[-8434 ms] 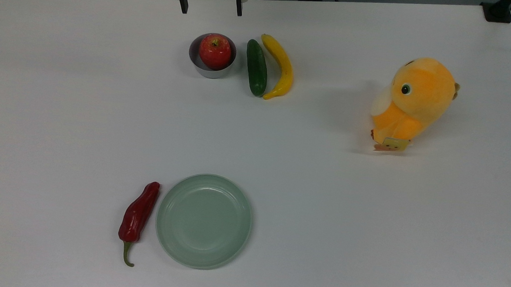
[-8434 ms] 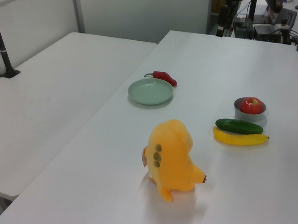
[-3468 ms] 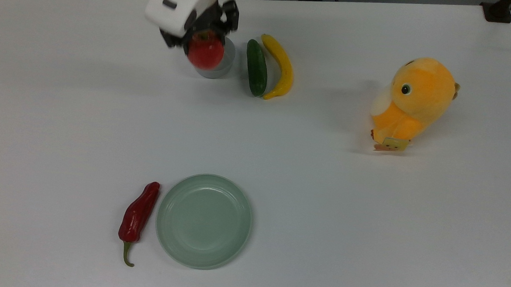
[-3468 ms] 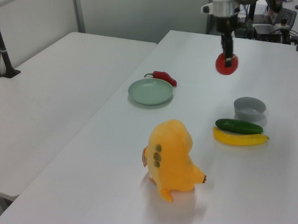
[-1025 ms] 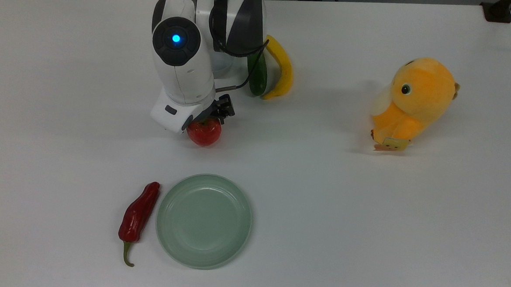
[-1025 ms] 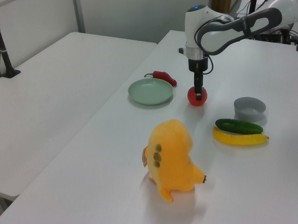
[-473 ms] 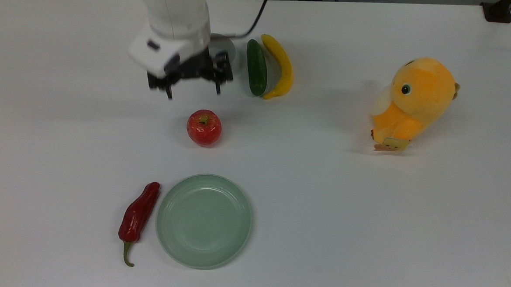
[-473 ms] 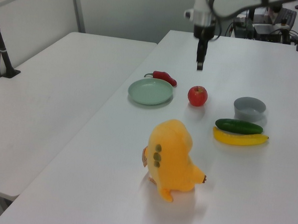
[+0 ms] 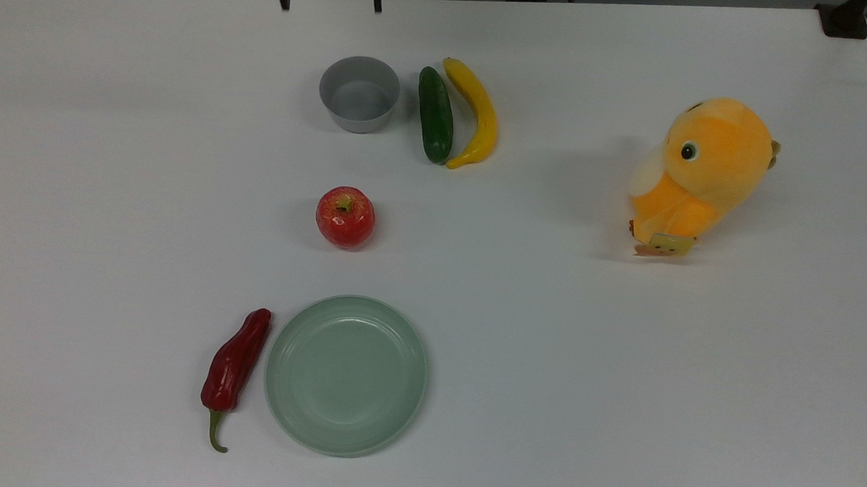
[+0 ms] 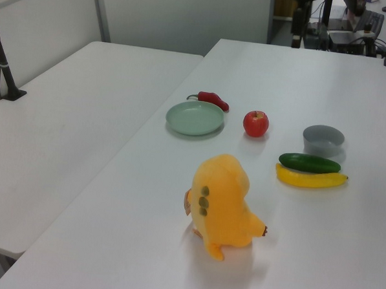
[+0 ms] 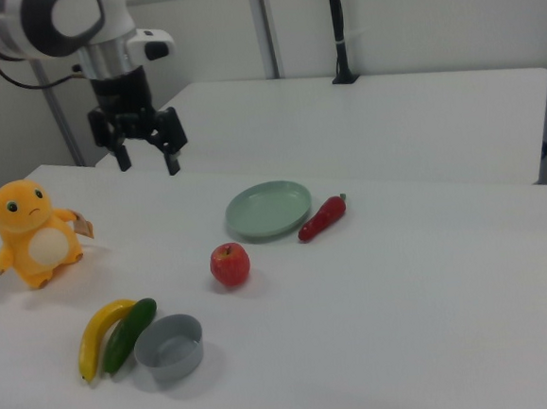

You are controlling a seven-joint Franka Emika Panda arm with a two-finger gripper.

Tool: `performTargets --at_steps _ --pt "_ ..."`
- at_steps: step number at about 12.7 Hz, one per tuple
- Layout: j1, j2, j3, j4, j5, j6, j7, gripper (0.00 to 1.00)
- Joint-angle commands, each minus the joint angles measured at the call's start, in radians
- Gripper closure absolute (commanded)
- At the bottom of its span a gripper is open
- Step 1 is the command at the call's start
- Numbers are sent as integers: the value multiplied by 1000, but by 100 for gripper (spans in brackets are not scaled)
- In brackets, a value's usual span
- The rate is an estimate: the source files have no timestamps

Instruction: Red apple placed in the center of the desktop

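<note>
Top view has the apple sitting alone on the bare white bench, stem up, roughly mid-bench between the empty grey bowl and the green plate, touching neither. Chili lies just beside the plate, cucumber and banana are pressed together next to the bowl, and the orange plush is well off to the top view's right. Right view shows the pincer hanging up in the air, fingers spread apart and holding nothing; up top just the two fingertips poke in at the frame edge, rest cut off
</note>
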Motion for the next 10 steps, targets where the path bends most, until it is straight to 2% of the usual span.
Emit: performTargets --at_steps 1,3,6,10 --pt "10 -101 -3 -94 56 -21 25 0" --pt "11 -129 -3 -143 77 14 25 0" --pt "11 -125 -3 -157 79 78 25 0" --pt "13 -119 0 -154 79 84 24 0"
